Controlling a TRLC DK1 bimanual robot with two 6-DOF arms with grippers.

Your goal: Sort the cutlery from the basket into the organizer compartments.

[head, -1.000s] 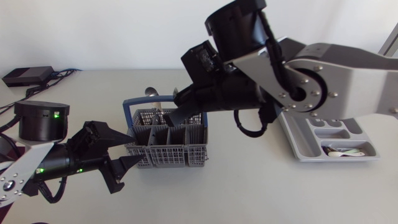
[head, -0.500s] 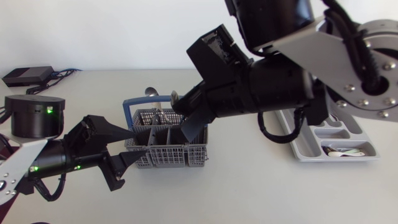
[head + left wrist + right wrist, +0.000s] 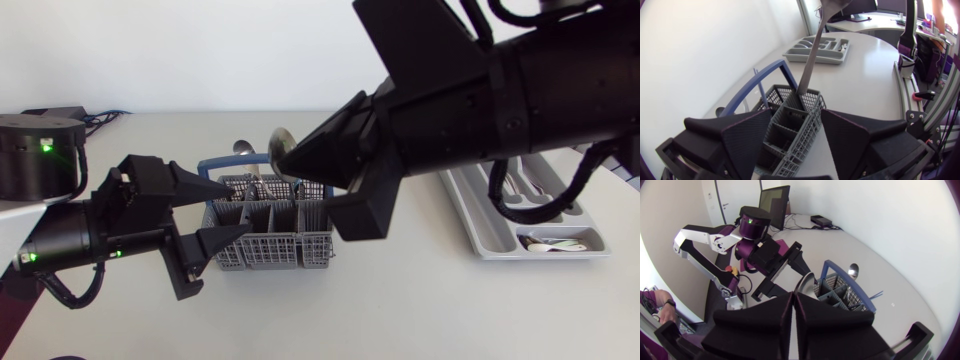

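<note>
One spoon lifted higher in right jaws, one basket below

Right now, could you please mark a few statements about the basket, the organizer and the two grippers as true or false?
1. The right gripper is shut on a spoon. True.
2. The organizer is empty. False: it already holds cutlery, including a white piece in its near compartment.
3. The left gripper grips the basket at one end. True.
4. The basket's handle is red. False: it is blue.
5. A second spoon stands in the basket. True.
</note>
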